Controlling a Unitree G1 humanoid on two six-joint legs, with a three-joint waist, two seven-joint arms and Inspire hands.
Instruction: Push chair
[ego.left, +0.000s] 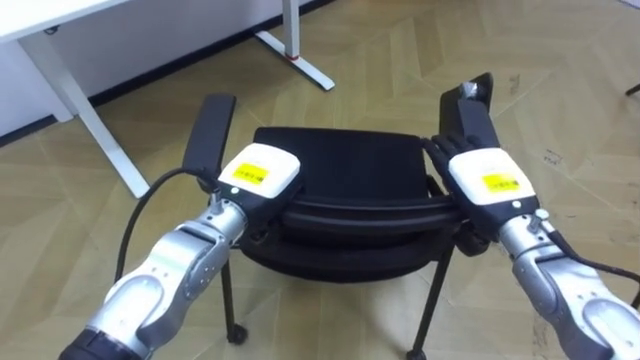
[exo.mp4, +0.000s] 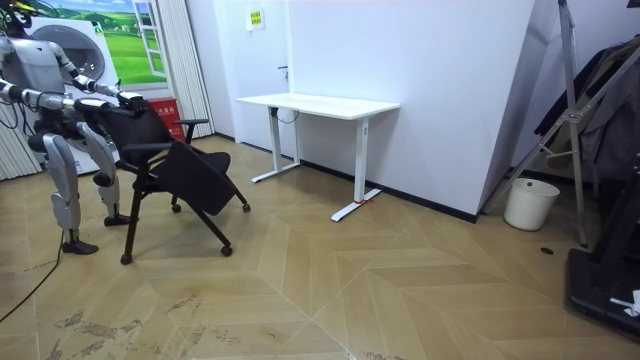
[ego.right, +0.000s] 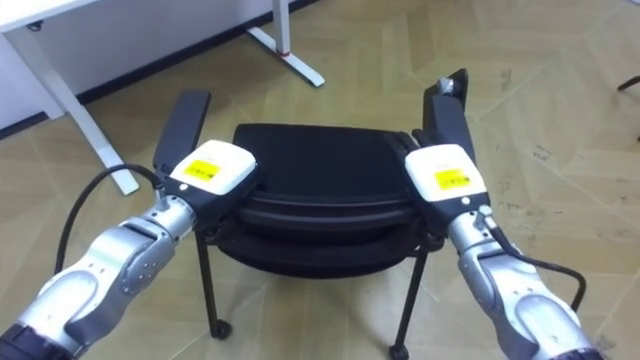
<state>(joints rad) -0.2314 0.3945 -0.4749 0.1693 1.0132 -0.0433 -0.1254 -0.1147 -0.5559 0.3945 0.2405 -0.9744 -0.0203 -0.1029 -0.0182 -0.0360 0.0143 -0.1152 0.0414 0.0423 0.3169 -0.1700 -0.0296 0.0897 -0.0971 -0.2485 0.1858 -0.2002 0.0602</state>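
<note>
Left side first: my left hand (ego.left: 262, 172) lies on the left end of the top rail of the black padded chair on thin metal legs (ego.left: 340, 160). Its white back is turned up at me. Whether it grips the rail or only presses it, I cannot tell.

The chair stands on the wood floor right in front of me, its back toward me. The white bench (ego.left: 60, 15) is beyond the chair and off to its left.

Over on the right end of the rail, my right hand (ego.left: 487, 180) lies the same way, but it is open and does not grip.

I reckon the trick now is equal pressure from both sides, forward and not downward. That way the chair should roll straight instead of swinging round one leg. If the bench is the goal, a touch more from the right should steer the chair left.

The count:
- one chair
- two flat black armrests, left (ego.left: 208, 135) and right (ego.left: 478, 100)
- one bench
- two hands on the rail
</note>
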